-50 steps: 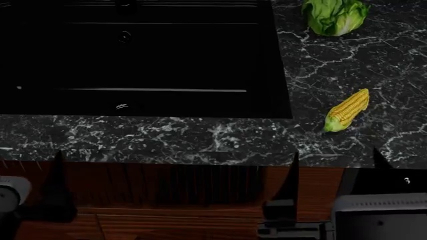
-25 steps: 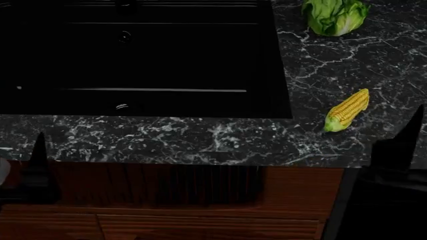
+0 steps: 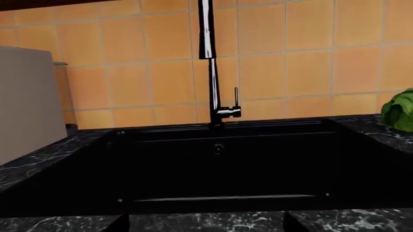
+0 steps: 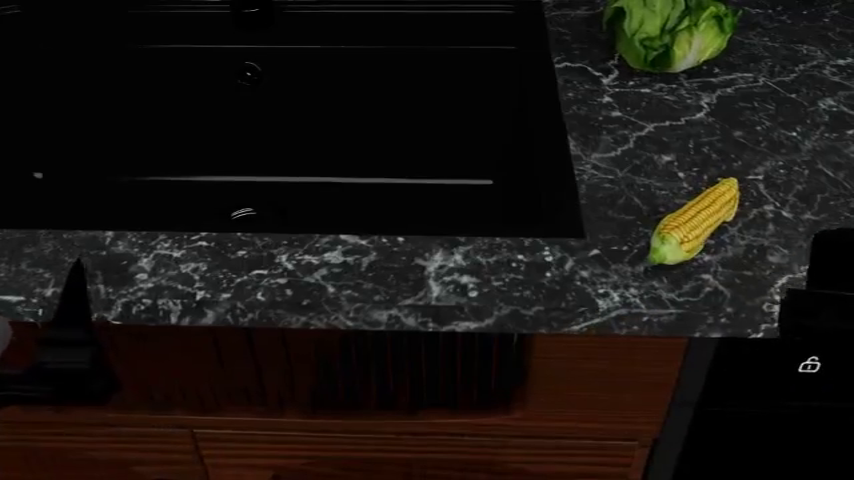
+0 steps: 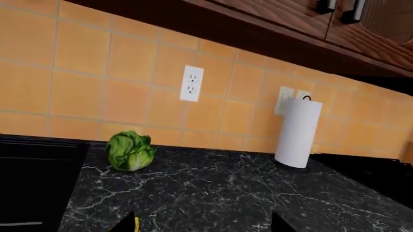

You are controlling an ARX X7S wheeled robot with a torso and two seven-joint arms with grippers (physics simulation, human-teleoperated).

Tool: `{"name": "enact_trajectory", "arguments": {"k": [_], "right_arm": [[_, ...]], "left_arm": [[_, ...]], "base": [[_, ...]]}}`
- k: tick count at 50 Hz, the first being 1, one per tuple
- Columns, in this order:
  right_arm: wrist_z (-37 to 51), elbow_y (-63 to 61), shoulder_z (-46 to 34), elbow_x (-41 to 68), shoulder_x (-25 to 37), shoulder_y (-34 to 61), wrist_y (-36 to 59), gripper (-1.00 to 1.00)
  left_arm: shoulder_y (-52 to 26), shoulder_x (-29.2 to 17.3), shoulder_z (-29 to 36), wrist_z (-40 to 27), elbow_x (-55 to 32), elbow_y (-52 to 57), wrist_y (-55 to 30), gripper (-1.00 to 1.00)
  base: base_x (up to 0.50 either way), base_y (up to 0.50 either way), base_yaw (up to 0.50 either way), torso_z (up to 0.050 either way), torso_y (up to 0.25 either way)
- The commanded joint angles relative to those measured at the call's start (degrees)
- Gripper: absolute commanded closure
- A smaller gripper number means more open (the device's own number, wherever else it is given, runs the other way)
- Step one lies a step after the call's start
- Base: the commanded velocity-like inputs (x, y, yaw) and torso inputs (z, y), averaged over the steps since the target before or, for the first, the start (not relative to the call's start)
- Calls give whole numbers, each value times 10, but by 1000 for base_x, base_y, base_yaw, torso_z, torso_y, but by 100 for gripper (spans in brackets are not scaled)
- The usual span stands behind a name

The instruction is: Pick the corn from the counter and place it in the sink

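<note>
I read no writing anywhere. My head view shows the corn (image 4: 694, 234), yellow with a green stem end, lying on the counter (image 4: 400, 280) right of the sink (image 4: 547, 120), below the lettuce (image 4: 667, 30). Only the right wrist view shows a paper towel roll (image 5: 297, 133); its gripper (image 5: 201, 223) fingertips stand apart. Left gripper (image 3: 205, 223): fingertips apart too.

Dim, even render light; the sink (image 4: 267, 110) is near-black with thin glints, everything sharp.
</note>
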Motion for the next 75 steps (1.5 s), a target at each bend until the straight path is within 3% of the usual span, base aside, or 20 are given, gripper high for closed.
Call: {"name": "enact_trajectory", "arguments": {"k": [1,29,75], "right_arm": [[53,19,6,82,31,3,-22,-100],[60,16,11,94,28,-29,-66,-100],[52,18,-14,98,40,-44,-106,-100]], "left_arm": [[2,-1,-2,0,-5,2,3,-100],[10,-7,1,-3,-7,4,11,-100],[15,-14,8,-8,-16,5,14,-100]], "base": [[172,0,0,0,0],[176,-53,0,0,0],[137,-186,0,0,0]]}}
